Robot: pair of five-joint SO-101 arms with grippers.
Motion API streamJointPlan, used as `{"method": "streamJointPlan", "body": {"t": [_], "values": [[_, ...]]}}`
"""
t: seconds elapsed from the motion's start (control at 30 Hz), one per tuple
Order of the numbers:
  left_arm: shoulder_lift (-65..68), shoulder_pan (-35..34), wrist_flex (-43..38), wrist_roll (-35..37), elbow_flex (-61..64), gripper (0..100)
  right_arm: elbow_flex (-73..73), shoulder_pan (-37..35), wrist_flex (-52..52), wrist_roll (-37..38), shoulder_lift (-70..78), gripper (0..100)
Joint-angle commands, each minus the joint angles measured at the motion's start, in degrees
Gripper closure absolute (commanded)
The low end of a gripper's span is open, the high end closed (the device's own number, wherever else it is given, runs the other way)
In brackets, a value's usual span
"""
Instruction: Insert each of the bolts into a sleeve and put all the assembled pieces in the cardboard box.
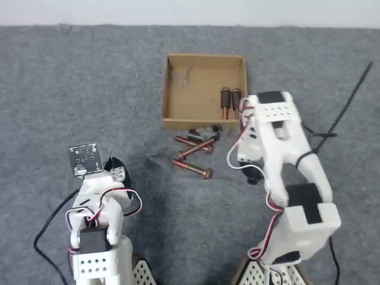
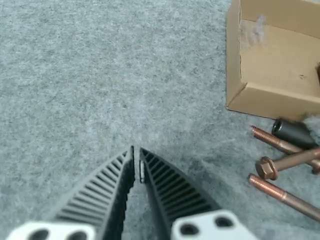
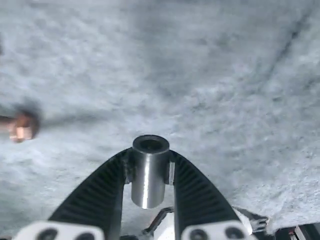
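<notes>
The right gripper (image 3: pixel 149 161) is closed on a steel sleeve (image 3: pixel 147 182), held upright between the fingers with its open bore facing up towards the camera. It hangs over bare grey bench (image 3: pixel 225 75), and a copper bolt head (image 3: pixel 21 126) shows blurred at the left edge of that view.

The left gripper (image 2: pixel 136 156) is closed and holds nothing (only a thin slit parts the tips), low over the bench with its tips pointing towards the top of the frame. The box (image 2: pixel 260 100) sits at upper right of that view.

In the high view the box (image 1: pixel 199 123) lies top centre, open side up. Two sleeved bolts (image 1: pixel 225 104) lie side by side in its lower right corner. Just below its front wall three bolts (image 1: pixel 191 168) lie on the bench, two of them crossing, with a loose sleeve (image 1: pixel 195 135) between them and the box. The right arm (image 1: pixel 285 148) stretches up the right side to the box's right corner; the left arm (image 1: pixel 98 202) stays folded at lower left, well apart from the bolts.
</notes>
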Motion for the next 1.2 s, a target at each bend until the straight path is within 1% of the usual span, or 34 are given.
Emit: {"method": "streamJointPlan", "body": {"t": [0.0,0.27,0.37,0.47,0.53,0.67,0.73,0.97,1.07,1.17], "values": [[1.1,0.0,0.0,-0.5,-0.6,99,3.7,4.4,-3.1,5.1,-4.6,99.1],[1.1,0.0,0.0,-0.5,-0.6,99,11.6,12.4,-13.1,18.5,-5.1,98.8],[1.1,0.0,0.0,-0.5,-0.6,99,13.3,14.4,-16.1,21.5,-5.1,96.9],[1.1,0.0,0.0,-0.5,-0.6,99,14.6,15.4,-16.8,21.9,-5.1,89.9],[1.1,0.0,0.0,-0.5,-0.6,99,15.1,15.6,-16.7,21.9,-5.1,88.2],[1.1,0.0,0.0,-0.5,-0.6,99,15.0,15.5,-15.4,22.0,-5.1,91.3],[1.1,0.0,0.0,-0.5,-0.6,99,14.9,15.5,-14.0,22.0,-5.3,91.1],[1.1,0.0,0.0,-0.5,-0.6,99,15.6,15.6,-7.6,24.8,-15.4,89.7],[1.1,0.0,0.0,-0.5,-0.6,99,19.3,15.2,-7.6,24.8,-20.9,89.7],[1.1,0.0,0.0,-0.5,-0.6,99,23.8,15.3,-10.8,24.8,-24.9,89.7]]}}
